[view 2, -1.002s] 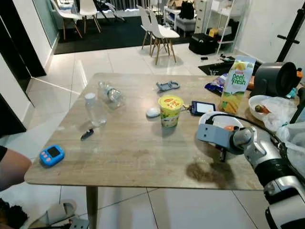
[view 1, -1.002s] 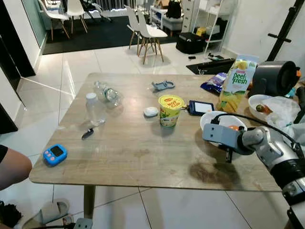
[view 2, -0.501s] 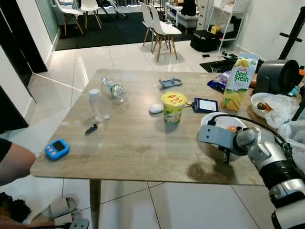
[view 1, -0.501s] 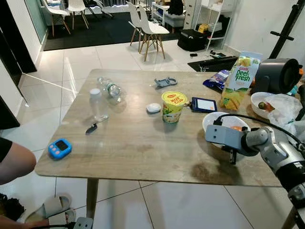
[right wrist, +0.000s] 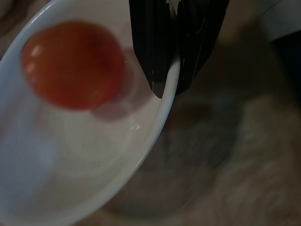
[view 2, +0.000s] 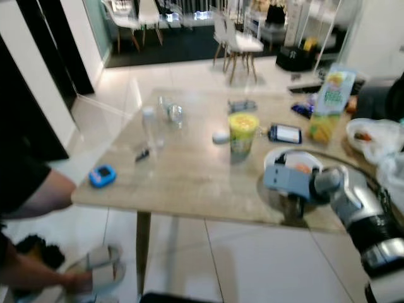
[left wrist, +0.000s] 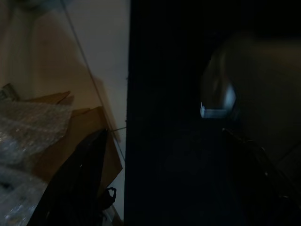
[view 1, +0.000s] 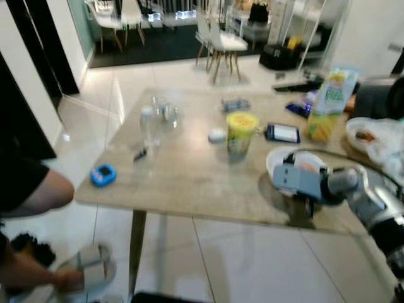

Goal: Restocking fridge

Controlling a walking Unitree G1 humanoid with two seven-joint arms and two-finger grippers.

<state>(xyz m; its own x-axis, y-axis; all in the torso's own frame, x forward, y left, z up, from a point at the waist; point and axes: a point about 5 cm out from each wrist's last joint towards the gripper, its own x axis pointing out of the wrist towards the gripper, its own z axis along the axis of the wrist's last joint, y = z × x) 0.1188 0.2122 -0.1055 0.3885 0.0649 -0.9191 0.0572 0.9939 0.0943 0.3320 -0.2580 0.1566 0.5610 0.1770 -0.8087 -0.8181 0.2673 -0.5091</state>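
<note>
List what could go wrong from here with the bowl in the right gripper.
1. The right gripper pinches only the thin rim of the white bowl; a rim grip may slip or let the bowl tilt when lifted.
2. The round orange-red fruit lies loose inside and could roll out if the bowl tips.
3. The bowl sits near the table's front edge, and the head views are blurred, so a jolt could drag it off.

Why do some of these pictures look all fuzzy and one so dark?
Left eye and right eye views: smeared all over, the yellow cup and juice carton soft-edged. Left wrist view: mostly black shade. Right wrist view: close and soft, the right pincer at the white bowl rim.
</note>
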